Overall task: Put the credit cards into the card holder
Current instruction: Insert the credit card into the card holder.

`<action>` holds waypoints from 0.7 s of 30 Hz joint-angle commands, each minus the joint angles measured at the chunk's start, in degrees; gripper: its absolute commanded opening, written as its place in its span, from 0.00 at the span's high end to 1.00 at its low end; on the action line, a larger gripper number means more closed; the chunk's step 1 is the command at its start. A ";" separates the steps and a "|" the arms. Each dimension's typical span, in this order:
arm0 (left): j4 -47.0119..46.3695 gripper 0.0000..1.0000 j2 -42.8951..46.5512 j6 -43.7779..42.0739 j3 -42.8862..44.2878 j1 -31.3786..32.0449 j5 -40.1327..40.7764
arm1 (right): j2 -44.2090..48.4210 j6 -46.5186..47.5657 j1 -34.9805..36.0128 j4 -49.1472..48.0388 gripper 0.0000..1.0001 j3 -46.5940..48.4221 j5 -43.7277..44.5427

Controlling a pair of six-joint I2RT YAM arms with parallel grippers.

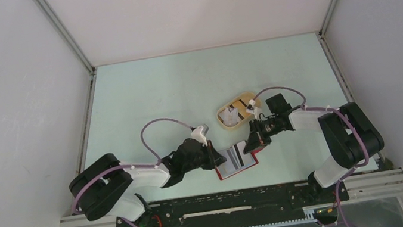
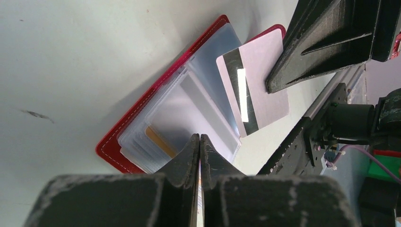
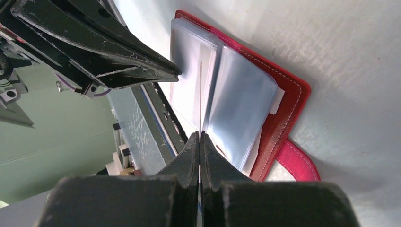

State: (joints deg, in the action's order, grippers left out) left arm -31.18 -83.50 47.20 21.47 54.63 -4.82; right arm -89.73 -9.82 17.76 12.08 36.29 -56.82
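With my left gripper [image 2: 199, 137] pinching a card holder [image 2: 156, 84] sleeve [image 2: 208, 125], my right gripper [image 3: 200, 134], clamped on a credit card [image 2: 265, 90], should feed it in squarely.

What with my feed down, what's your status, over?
Left hand shut at the wallet's clear sleeves. Right hand shut on a striped card by the open wallet. Nothing seen in the way.

Seemingly a robotics lab cell — plain white panels [image 1: 2, 89] on aluminium posts [image 1: 63, 31] enclose a pale green table [image 1: 183, 86], with robot arms [image 1: 344, 134] bolted to a black base rail [image 1: 230, 202].
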 commanded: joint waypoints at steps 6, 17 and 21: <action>7.93 0.95 2.17 2.02 1.71 0.30 4.63 | 2.22 -2.68 0.98 -3.45 1.00 0.01 -0.87; 7.69 0.95 1.89 2.37 0.98 0.30 4.64 | 3.37 -8.10 2.07 -7.68 1.00 -1.05 3.95; 7.37 0.95 1.83 2.28 0.81 0.30 4.64 | 2.91 -8.19 1.76 -7.70 1.00 -1.05 5.06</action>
State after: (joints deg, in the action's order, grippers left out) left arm -27.00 -82.04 49.78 22.17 54.85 -2.17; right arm -87.94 -16.51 19.64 6.20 35.51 -54.04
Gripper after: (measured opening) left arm 0.048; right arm 0.007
